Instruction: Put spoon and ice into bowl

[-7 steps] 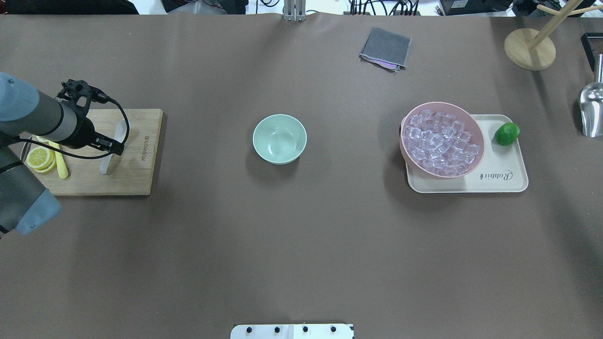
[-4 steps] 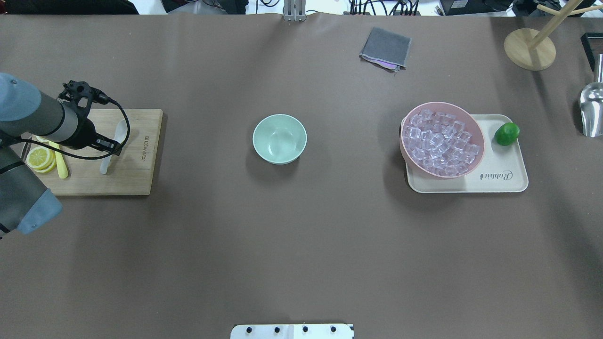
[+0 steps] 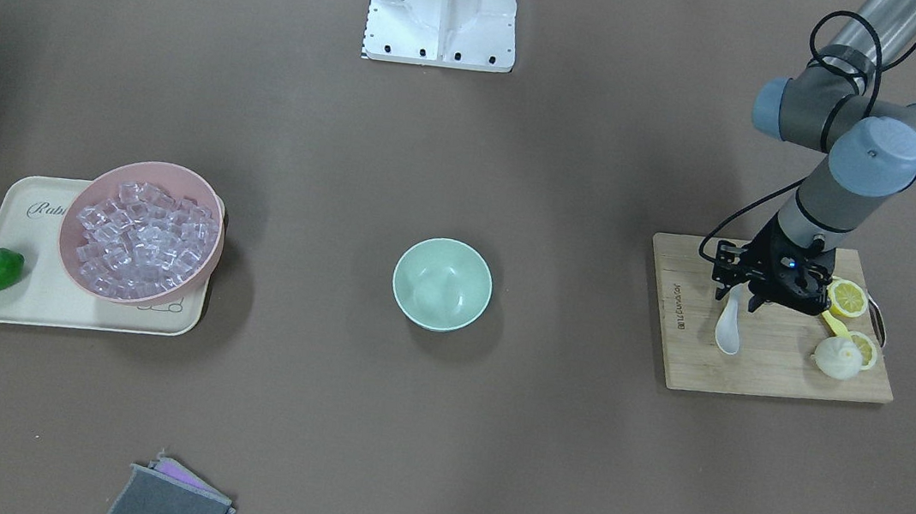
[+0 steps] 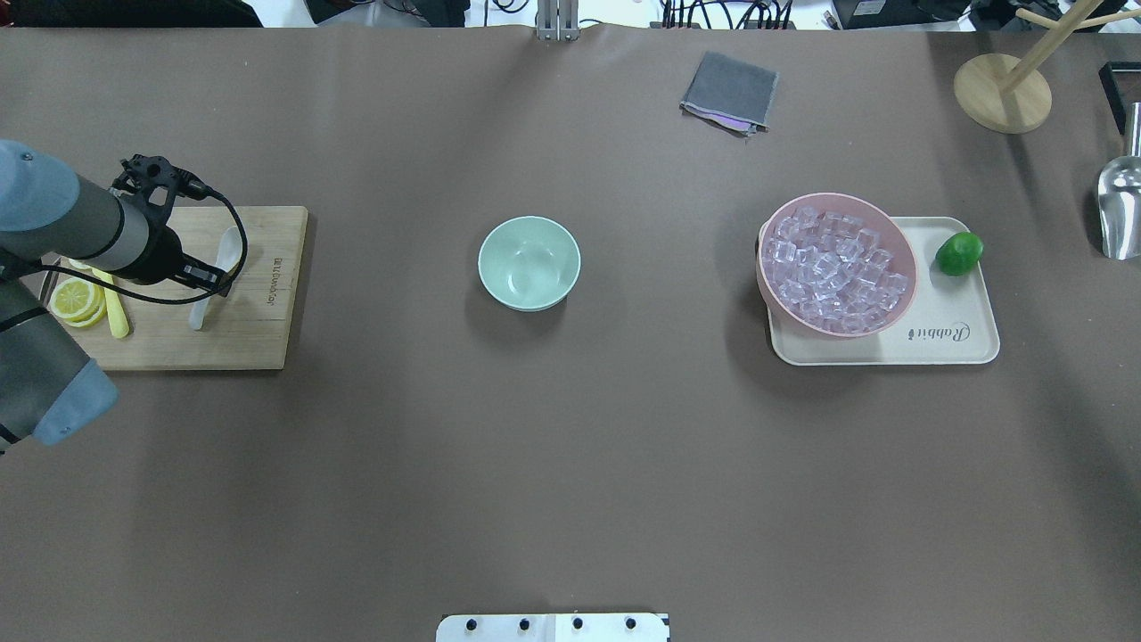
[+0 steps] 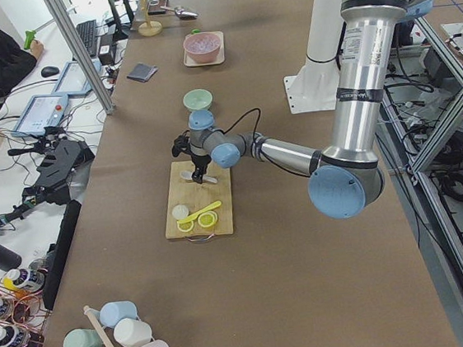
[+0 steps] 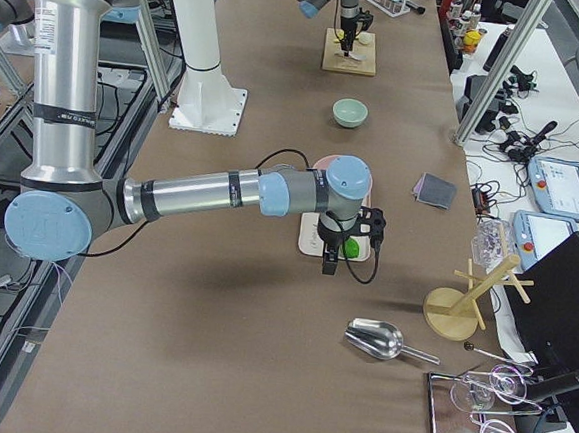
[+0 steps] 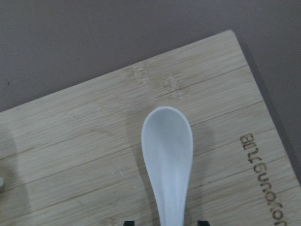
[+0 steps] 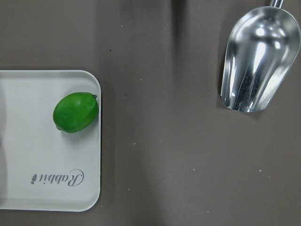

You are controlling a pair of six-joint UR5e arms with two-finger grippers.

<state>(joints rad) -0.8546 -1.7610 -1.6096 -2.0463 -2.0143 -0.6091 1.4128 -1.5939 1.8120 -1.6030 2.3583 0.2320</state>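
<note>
The overhead camera is looking forward and down from behind the robot over the whole table (image 4: 570, 464). The front camera is facing it from the far side, steeply down; both are sharing the bowl (image 4: 529, 263), cutting board (image 4: 258, 330) and tray (image 4: 972, 303). 2 side cameras are looking along the table from its ends. The left wrist camera is sitting close over the spoon (image 7: 167, 155); the right one is looking straight down on the lime (image 8: 75, 112) and metal scoop (image 8: 256, 61).

Even overhead light, soft shadows beside the bowl (image 4: 529, 267), glare on the metal scoop (image 8: 256, 56), spoon (image 7: 167, 155) close-up slightly soft
</note>
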